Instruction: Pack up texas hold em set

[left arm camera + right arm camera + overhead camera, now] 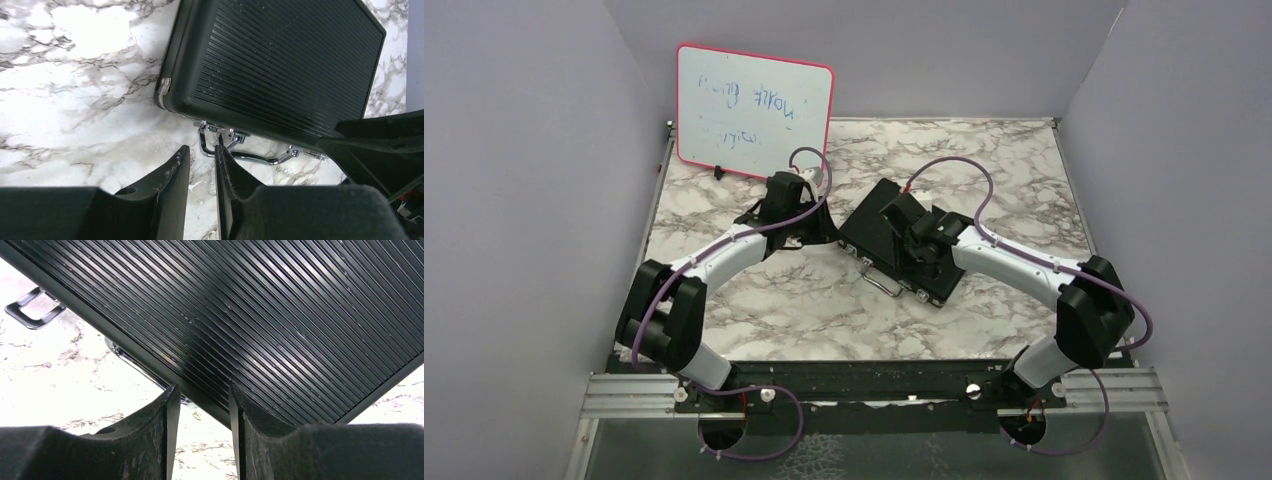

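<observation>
The black ribbed hard case (869, 225) lies shut on the marble table, its chrome handle (879, 283) towards the near side. No chips, cards, dice or buttons are in view. My left gripper (816, 232) is low beside the case's left corner. In the left wrist view it (202, 152) is narrowly open and empty, with its tips just short of the handle (250, 159) and the case (280, 65) beyond. My right gripper (902, 215) hovers over the lid. In the right wrist view it (202, 390) is open and empty at the near edge of the case (260, 315).
A pink-framed whiteboard (754, 110) leans against the back wall at the left. Grey walls close in the marble table (754, 310) on three sides. A metal latch loop (32, 315) sticks out from the case's front edge.
</observation>
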### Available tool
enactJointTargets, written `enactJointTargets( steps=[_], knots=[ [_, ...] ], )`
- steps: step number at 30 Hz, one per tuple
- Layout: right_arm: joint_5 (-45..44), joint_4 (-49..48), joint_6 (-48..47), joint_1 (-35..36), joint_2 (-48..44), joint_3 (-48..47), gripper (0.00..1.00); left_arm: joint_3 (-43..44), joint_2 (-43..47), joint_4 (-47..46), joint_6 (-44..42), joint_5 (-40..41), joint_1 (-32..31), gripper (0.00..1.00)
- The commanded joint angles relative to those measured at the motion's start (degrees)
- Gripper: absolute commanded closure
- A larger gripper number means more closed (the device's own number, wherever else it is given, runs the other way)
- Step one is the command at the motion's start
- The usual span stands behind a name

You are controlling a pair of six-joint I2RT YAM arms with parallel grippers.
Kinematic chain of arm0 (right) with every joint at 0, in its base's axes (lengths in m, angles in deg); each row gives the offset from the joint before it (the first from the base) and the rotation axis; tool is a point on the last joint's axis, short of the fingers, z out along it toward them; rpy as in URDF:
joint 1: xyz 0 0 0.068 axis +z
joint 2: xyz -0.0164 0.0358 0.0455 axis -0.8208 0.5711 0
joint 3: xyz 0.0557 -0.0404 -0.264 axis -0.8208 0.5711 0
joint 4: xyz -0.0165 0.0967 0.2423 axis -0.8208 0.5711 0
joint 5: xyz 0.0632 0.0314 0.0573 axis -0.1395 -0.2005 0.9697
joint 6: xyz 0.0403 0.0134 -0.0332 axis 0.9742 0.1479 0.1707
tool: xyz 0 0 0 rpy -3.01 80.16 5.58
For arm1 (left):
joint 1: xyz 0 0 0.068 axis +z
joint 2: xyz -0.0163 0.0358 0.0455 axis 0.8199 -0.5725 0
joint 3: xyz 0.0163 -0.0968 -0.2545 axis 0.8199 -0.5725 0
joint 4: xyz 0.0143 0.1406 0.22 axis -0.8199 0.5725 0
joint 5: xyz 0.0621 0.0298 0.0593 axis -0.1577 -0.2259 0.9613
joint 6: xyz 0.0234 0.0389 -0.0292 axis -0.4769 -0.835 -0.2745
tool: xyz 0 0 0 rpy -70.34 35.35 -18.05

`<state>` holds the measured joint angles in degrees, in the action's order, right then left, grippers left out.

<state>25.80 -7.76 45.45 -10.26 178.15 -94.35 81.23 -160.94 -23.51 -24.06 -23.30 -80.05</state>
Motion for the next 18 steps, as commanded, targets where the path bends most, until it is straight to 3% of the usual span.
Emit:
enactJointTargets(
  steps=[1, 8, 14, 18],
  knots=[
    [0.6, -0.7, -0.9, -0.1, 0.9, -1.6, 0.57, 0.5, -2.2, -0.7, -1.1, -5.8, -0.1, 0.74],
    [0.5, -0.5, -1.0, -0.1, 1.4, -1.8, 0.57, -0.3, -5.9, -1.3, -1.1, -10.7, -0.1, 0.83],
    [-0.2, 0.1, -0.5, -0.1, 1.3, -1.5, 0.57, -1.2, -6.9, -1.4, -1.6, -11.5, -0.1, 0.99],
    [-0.7, 0.4, 0.0, -0.1, 1.1, -1.2, 0.57, -1.0, -7.6, -1.6, -1.8, -11.6, -0.2, 1.0]
  ],
)
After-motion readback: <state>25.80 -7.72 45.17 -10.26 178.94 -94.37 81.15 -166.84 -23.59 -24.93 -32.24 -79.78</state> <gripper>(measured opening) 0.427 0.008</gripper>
